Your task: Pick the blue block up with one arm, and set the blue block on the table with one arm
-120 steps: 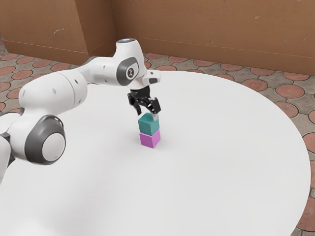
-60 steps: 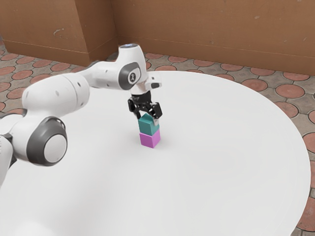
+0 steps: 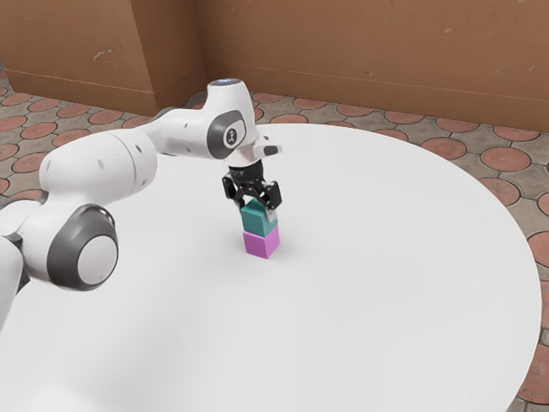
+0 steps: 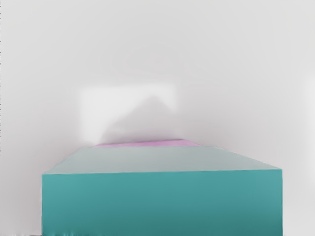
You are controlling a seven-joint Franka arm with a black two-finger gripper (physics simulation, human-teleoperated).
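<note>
The blue block [image 3: 259, 220], blue-green in colour, sits on top of the purple block [image 3: 262, 244], the two making a short upright stack. The gripper [image 3: 257, 205] is right at the blue block's upper part, pointing down; whether its jaws are clamped on the block or stand apart from it, I cannot tell. In the wrist view, the blue block looms large, with one pale face and one deeper blue-green face, and a thin strip of the purple block shows past its edge. Near the stack, a bright patch [image 4: 98, 105] lies on the white surface, with a soft, peaked shadow [image 4: 147, 115] across part of it. The purple block rests on the round white table [image 3: 369, 292]. The white arm [image 3: 94, 163] reaches in from the exterior view's left. Around the table is a floor [image 3: 506, 160] of round reddish tiles set in grey, and behind it stands a brown wall [image 3: 369, 51].
</note>
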